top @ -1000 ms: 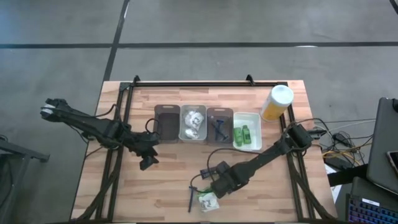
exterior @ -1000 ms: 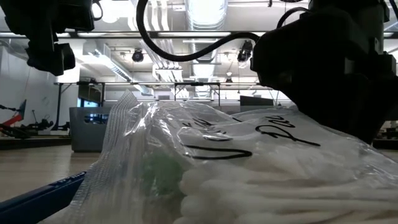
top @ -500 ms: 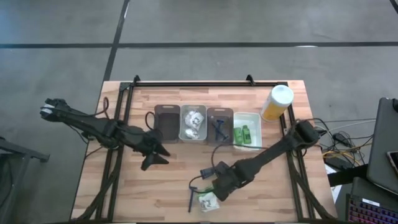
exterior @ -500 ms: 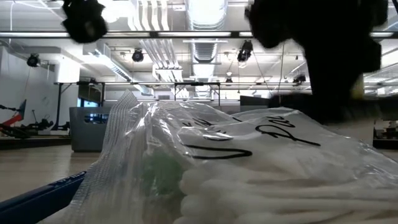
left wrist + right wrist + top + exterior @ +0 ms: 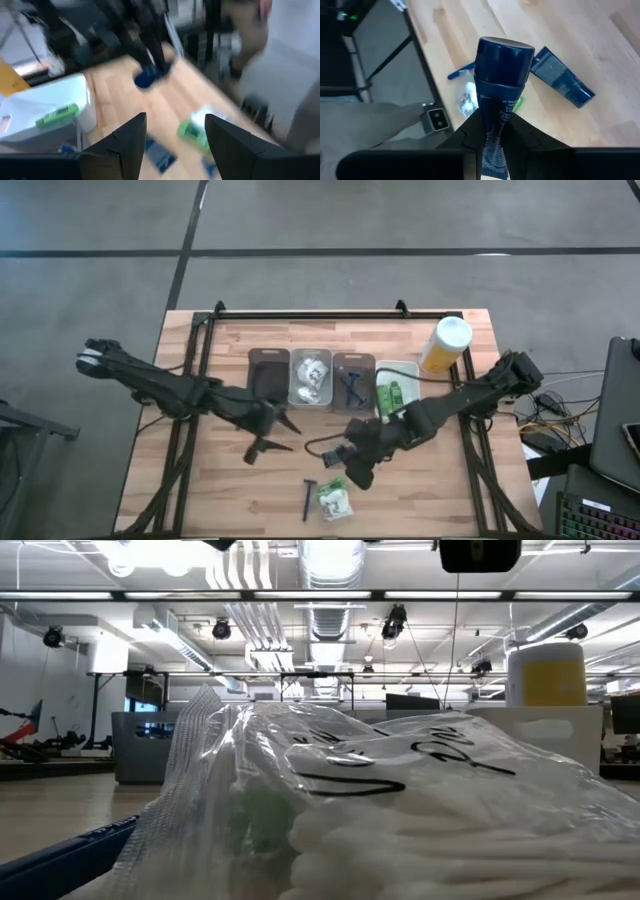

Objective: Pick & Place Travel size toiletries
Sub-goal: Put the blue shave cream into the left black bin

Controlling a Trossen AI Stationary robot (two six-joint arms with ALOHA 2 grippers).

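Observation:
My right gripper [image 5: 358,470] hovers over the table's near middle, shut on a dark blue capped tube [image 5: 503,60]. Below it lie a second dark blue tube [image 5: 563,83], a white wrinkly packet [image 5: 333,500] and a blue razor [image 5: 307,498], all flat on the wood. My left gripper [image 5: 172,145] stands open above the table, left of the right one [image 5: 272,438], with nothing between its fingers. In the low view the packet [image 5: 380,810] fills the foreground. My right gripper pinches the tube's lower body [image 5: 495,131], the end away from the cap, between its two fingers [image 5: 525,136]. The tube lies crosswise to the fingers, cap end toward the wrist camera. It is lifted clear of the table.
Four small trays stand in a row at the table's far middle: a brown one [image 5: 268,366], a clear one with white packets [image 5: 310,377], a brown one with razors [image 5: 352,378], a white one with green tubes [image 5: 410,370]. A tall yellow bottle [image 5: 445,345] stands at the far right.
My right gripper has risen from the table beside the packet, going a little toward the far edge, and the blue tube has come up with it. My left gripper has gone toward the table's right edge, nearer the right gripper.

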